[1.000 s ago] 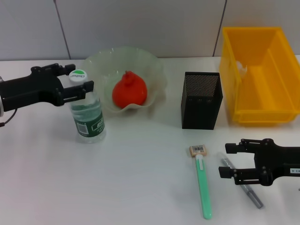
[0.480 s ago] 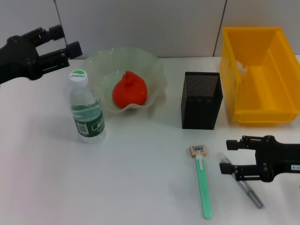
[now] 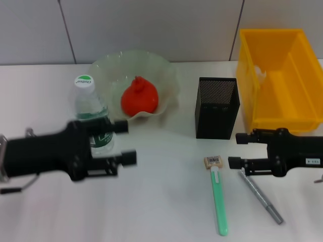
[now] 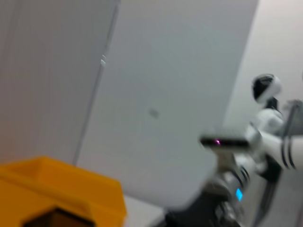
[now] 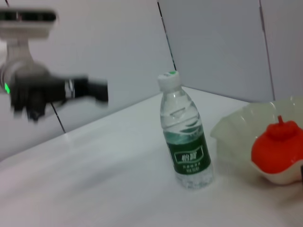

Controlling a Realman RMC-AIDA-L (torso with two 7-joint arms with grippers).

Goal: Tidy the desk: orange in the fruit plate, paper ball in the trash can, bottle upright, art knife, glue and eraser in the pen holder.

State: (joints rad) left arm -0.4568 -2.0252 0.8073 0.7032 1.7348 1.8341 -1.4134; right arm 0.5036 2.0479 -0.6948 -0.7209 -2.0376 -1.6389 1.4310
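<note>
Head view: the bottle (image 3: 92,116) stands upright on the white worktop (image 3: 161,212) toward its left side, white cap up, just beside the fruit plate (image 3: 166,75) near the far edge; the orange (image 3: 140,97) lies inside that plate; the left pincer (image 3: 123,142) is in front of the bottle's lower part, blurred, its two fingers apart and holding nothing; the pen holder (image 3: 217,108) stands near the middle of the far half; the trash can (image 3: 280,80) sits at the far right corner, and the paper ball (image 3: 260,73) shows as a white lump against its inner left wall; the eraser (image 3: 213,162) lies in front of the pen holder, touching the top end of the green art knife (image 3: 218,202), which runs toward the near edge; a grey pen-like stick (image 3: 260,196) lies just right of the knife, slanting toward the near right; the right pincer (image 3: 235,150) is just right of the eraser, fingers apart and empty, above the grey stick's upper end.

Left wrist view: a corner of the trash can (image 4: 61,189) shows low against a grey wall, with the robot's right arm beyond it, blurred.

Right wrist view: the bottle (image 5: 185,137) stands upright on the worktop (image 5: 94,189); the fruit plate (image 5: 241,127) with the orange (image 5: 277,149) is just beside it; the left arm shows far off, blurred.
</note>
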